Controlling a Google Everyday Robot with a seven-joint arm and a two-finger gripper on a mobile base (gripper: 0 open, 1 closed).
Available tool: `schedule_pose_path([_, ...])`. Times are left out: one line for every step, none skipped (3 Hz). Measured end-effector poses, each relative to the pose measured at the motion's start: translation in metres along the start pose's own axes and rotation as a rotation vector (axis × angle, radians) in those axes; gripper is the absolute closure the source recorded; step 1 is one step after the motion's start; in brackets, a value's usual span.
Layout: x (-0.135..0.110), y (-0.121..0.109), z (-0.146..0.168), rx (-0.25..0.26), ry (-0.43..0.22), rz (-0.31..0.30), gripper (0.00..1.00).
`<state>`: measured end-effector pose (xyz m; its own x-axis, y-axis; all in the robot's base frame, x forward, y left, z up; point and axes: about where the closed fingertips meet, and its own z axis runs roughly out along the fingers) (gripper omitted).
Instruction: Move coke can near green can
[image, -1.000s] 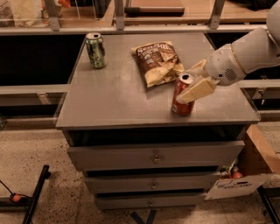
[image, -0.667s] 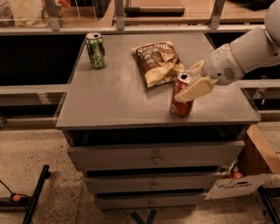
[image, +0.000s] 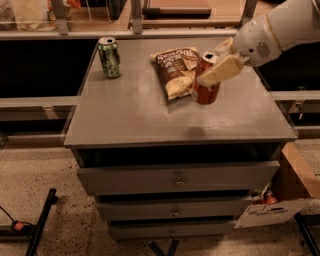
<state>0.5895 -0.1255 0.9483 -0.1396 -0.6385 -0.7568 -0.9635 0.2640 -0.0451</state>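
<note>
Speckled floor and grey drawers (image: 125, 180) up front, then the worktop (image: 125, 120). On the right, the end effector (image: 216, 64) is clamped onto the coke can (image: 205, 92) near its top, w/ one pale finger across the front, prob to keep it steady for carrying. It's leaning a bit, right beside the chip bag (image: 174, 70); lifted or not, can't tell. The green can (image: 109, 57) is at the far left corner, well apart, so most of the move is left imo.
</note>
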Motion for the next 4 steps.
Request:
schedule_pose_path([-0.057, -0.015, 0.0, 0.029, -0.022, -0.051, 1.0])
schedule_pose_path([-0.105, -0.019, 0.023, 0.032, -0.031, -0.057, 1.0])
schedule_pose_path([-0.139, -0.013, 0.057, 0.012, -0.043, -0.027, 1.0])
schedule_pose_path([-0.163, 0.0, 0.096, -0.01, -0.034, 0.004, 1.0])
